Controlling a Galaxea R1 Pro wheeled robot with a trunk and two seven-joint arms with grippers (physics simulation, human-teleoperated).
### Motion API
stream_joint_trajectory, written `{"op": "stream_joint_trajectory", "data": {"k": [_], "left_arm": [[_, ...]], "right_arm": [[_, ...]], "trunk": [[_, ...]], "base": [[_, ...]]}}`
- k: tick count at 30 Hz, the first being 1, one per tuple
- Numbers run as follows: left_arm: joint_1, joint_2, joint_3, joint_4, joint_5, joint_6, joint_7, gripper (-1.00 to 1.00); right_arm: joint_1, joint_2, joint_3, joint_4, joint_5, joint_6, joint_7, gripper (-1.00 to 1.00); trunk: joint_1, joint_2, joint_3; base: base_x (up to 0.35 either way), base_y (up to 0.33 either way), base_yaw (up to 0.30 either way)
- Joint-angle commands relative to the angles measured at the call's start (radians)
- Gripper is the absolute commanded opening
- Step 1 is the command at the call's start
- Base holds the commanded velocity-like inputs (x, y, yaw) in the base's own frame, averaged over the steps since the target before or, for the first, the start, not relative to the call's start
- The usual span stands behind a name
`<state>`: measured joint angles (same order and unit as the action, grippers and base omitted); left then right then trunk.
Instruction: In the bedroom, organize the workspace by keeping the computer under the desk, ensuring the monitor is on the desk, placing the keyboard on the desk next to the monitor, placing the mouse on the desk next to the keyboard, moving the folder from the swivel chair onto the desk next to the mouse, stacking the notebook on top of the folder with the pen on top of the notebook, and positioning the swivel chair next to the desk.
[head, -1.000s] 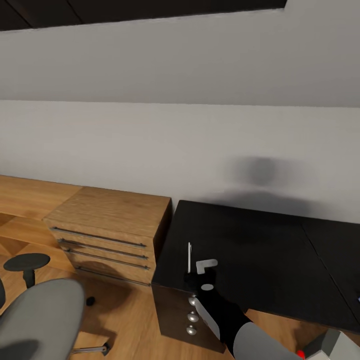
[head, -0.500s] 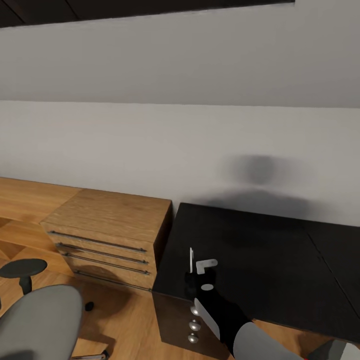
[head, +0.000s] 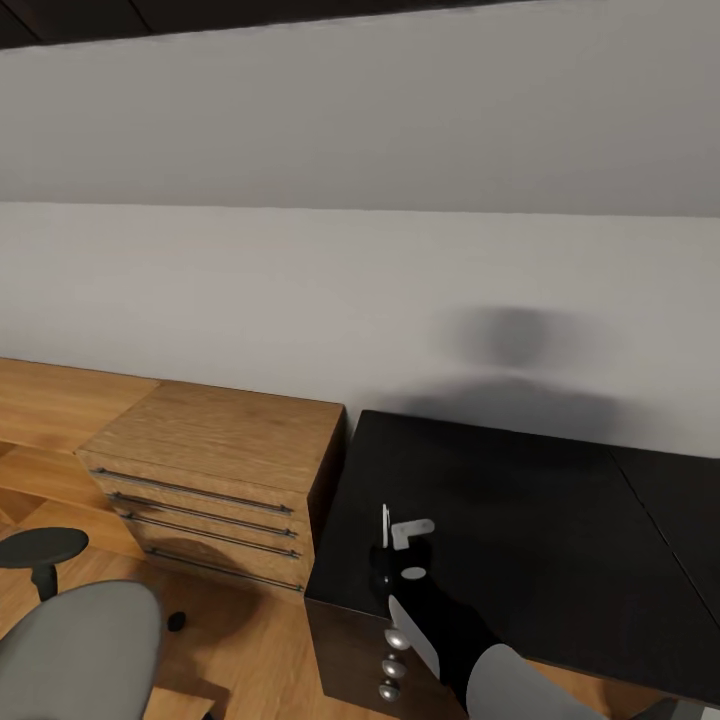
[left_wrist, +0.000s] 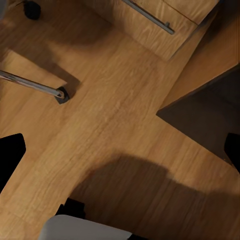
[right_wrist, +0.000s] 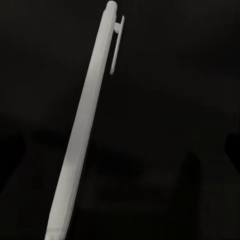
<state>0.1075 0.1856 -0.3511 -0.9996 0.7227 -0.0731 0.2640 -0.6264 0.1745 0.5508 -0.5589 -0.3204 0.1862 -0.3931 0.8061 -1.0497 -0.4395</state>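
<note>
In the head view my right gripper (head: 392, 562) is open over the pen (head: 384, 524), a thin whitish stick lying at the near left corner of the matt black desk (head: 530, 510). The right wrist view has the pen (right_wrist: 84, 137) close up, slanting across the black desk top (right_wrist: 175, 100). The grey swivel chair (head: 80, 640) stands on the floor left of the desk, with a black armrest (head: 40, 548) showing. In the left wrist view my left gripper (left_wrist: 121, 152) hangs open over the wooden floor, with nothing between its fingers.
A light wooden drawer chest (head: 215, 455) with long dark handles stands against the desk's left side. The desk's black drawer unit with silver knobs (head: 394, 640) is under the gripper. A chrome chair leg with a castor (left_wrist: 61, 94) lies on the floor (left_wrist: 115, 120).
The whole head picture has shifted: chair and chest sit lower and further left, so the camera moved. My right gripper is open over the pen at the desk corner.
</note>
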Motion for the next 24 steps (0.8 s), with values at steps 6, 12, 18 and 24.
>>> {"op": "stream_joint_trajectory", "data": {"k": [6,12,18,24], "left_arm": [[0.0,0.002,-0.004,-0.035,0.011,-0.003,0.007,1.0],[0.0,0.011,0.01,-0.212,0.017,0.061,0.025,1.0],[0.0,0.004,0.129,-0.416,0.021,0.352,0.115,1.0],[0.0,0.002,0.196,-0.584,0.06,0.434,0.13,1.0]], "right_arm": [[-0.001,0.0,0.005,-0.026,-0.005,0.037,-0.011,1.0],[-0.001,0.0,0.006,-0.033,-0.005,0.041,-0.012,1.0],[-0.001,0.0,0.006,-0.048,-0.006,0.044,-0.013,1.0],[-0.001,0.0,0.005,-0.051,-0.007,0.042,-0.012,1.0]], "trunk": [[0.0,-0.001,-0.001],[0.0,-0.001,-0.001],[0.0,-0.001,-0.001],[0.0,-0.001,-0.001]], "base": [[0.0,0.0,0.0],[0.0,0.0,0.0],[0.0,0.0,0.0],[0.0,0.0,0.0]]}}
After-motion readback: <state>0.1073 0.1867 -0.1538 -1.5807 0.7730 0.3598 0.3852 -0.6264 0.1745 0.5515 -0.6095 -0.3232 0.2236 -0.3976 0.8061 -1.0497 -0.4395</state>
